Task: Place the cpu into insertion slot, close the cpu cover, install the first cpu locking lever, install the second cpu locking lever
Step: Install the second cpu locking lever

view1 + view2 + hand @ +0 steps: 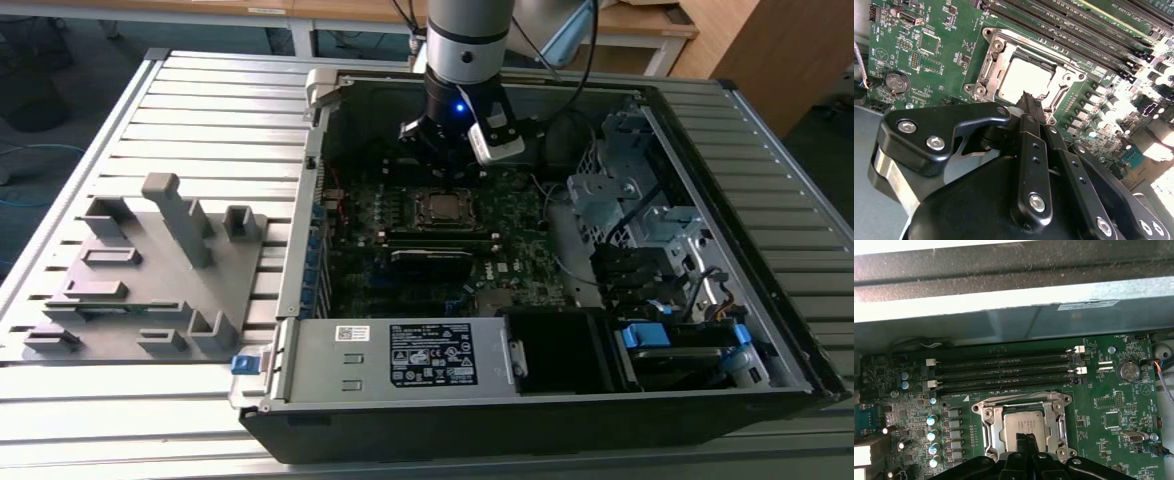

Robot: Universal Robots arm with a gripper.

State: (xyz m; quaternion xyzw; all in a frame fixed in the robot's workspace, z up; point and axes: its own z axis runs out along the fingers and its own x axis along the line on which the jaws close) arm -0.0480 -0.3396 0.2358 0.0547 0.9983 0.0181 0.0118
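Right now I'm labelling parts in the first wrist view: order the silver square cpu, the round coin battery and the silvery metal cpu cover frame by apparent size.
1. Silvery metal cpu cover frame, largest.
2. Silver square cpu, seated inside the frame; the gripper hides one edge.
3. Round coin battery, clearly smallest.

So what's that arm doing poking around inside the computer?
The robot arm's gripper is reaching into an open computer case, hovering just over the cpu. The chip already sits in the insertion slot on the green motherboard, and the silvery cpu cover frames it. The fingertips look pressed together, holding nothing.
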